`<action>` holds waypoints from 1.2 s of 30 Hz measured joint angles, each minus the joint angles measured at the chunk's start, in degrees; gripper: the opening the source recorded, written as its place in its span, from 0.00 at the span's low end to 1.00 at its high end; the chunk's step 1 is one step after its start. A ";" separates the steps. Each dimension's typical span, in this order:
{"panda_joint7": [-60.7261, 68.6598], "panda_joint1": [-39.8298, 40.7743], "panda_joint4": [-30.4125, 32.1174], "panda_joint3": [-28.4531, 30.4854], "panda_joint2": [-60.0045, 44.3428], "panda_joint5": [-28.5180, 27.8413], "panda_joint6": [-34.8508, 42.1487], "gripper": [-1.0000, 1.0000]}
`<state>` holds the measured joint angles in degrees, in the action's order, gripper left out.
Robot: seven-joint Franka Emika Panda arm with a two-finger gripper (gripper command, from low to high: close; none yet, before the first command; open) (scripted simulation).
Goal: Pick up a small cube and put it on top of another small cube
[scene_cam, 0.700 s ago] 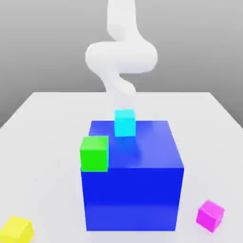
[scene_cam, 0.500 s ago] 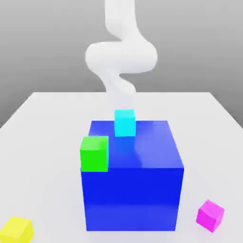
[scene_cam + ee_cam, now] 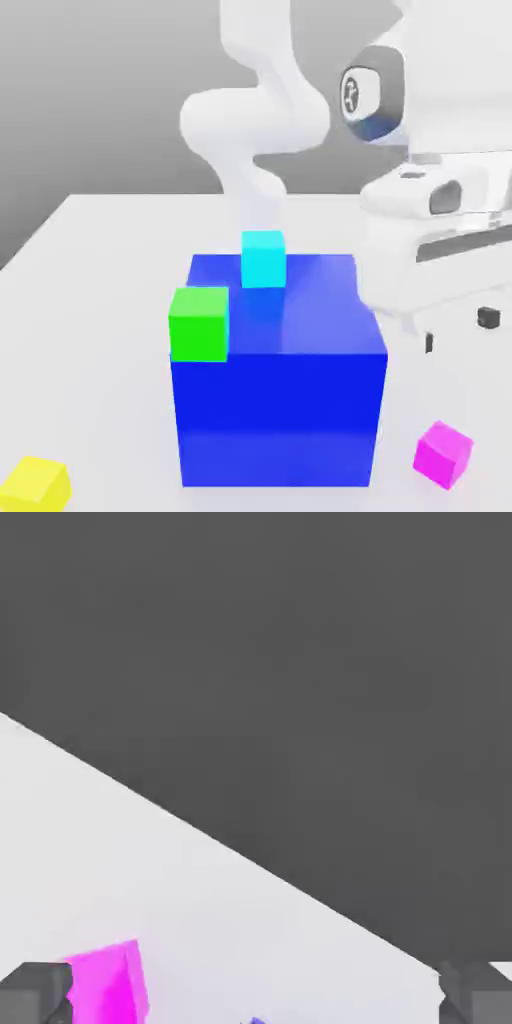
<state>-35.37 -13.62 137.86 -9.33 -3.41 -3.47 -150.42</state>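
Note:
The small magenta-pink cube [image 3: 443, 453] lies on the white table [image 3: 100, 300] at the exterior view's right front, beside the big blue cube [image 3: 275, 400]. In the hand view the magenta cube [image 3: 105, 982] shows close to one fingertip [image 3: 35, 994]. My gripper [image 3: 459, 329] hangs above and slightly behind the magenta cube, well clear of it. Its dark fingertips stand wide apart in the hand view, so my gripper [image 3: 255, 997] is open and holds nothing. A small yellow cube [image 3: 36, 484] rests at the front left corner.
On top of the big blue cube stand a cyan cube [image 3: 263, 258] near its back edge and a green cube [image 3: 199, 322] at its front left corner. The white arm [image 3: 255, 120] rises behind the blue cube, and the hand's bulk fills the right side.
The hand has swung into the exterior view from the right and now hangs above the magenta cube. None of the cubes has moved.

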 joint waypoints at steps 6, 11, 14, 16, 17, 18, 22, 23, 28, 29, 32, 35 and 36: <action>0.48 -3.19 1.15 -0.81 -12.63 -3.52 -5.03 0.50; -1.53 -6.19 -0.58 2.40 -22.35 -6.57 -12.22 0.00; -1.55 -6.18 -0.59 2.39 -22.35 -6.59 -12.22 0.00; -1.59 -6.17 -0.59 2.38 -22.35 -6.63 -12.20 0.00; -1.78 -6.39 -0.73 2.64 -23.07 -6.87 -12.77 0.00; -1.66 -6.22 -0.59 2.41 -22.39 -6.69 -12.22 0.00; 0.34 -4.56 0.92 0.20 -15.41 -4.06 -6.78 0.00; 1.18 -4.20 1.06 -0.27 -13.53 -3.38 -5.31 0.00; 2.77 -1.58 -2.21 1.10 -5.57 -2.22 2.21 0.00; 0.94 -0.72 -2.45 2.49 -3.57 -1.71 4.49 0.00; -5.81 5.36 -3.05 5.15 2.54 -0.72 11.74 0.00; -13.00 10.14 -3.58 6.82 8.71 0.16 19.07 0.00; -15.44 11.21 -3.75 7.41 10.77 0.43 21.52 0.00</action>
<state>-50.81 -2.40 134.10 -1.91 7.36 -3.05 -128.90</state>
